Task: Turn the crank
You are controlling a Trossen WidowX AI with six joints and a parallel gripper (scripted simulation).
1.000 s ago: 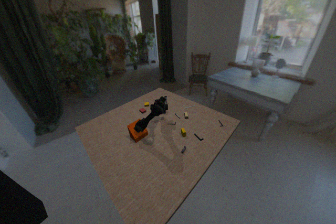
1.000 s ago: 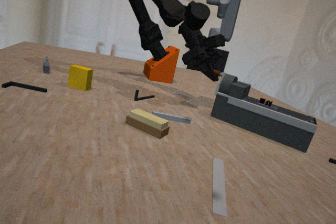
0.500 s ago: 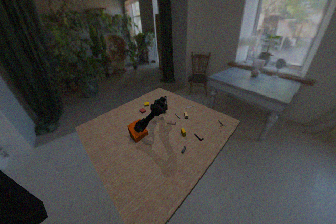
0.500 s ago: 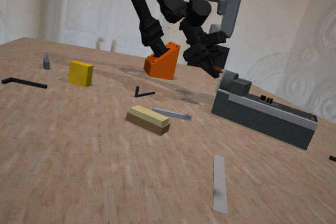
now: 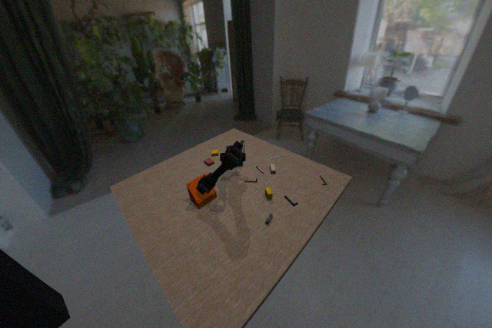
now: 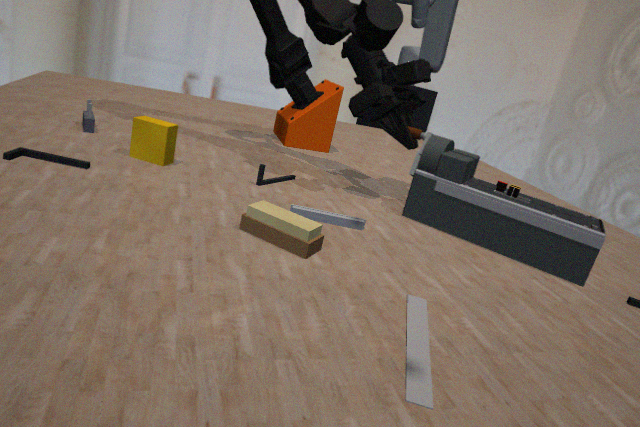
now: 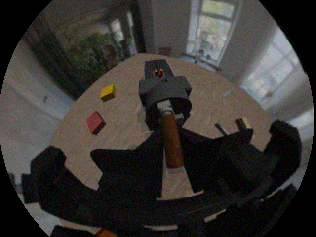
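The claw is pinching the crank's brown handle. The dark grey machine sits on the table, near its far corner in the top view; a red pointer and brass marks show in its top channel. Whether they are level, I cannot tell.

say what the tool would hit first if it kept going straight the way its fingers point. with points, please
Probably the dark round crank housing [image 6: 432,154] [image 7: 165,94], just past the brown handle [image 6: 415,131] [image 7: 171,140] between its fingers, though depth is hard to judge.
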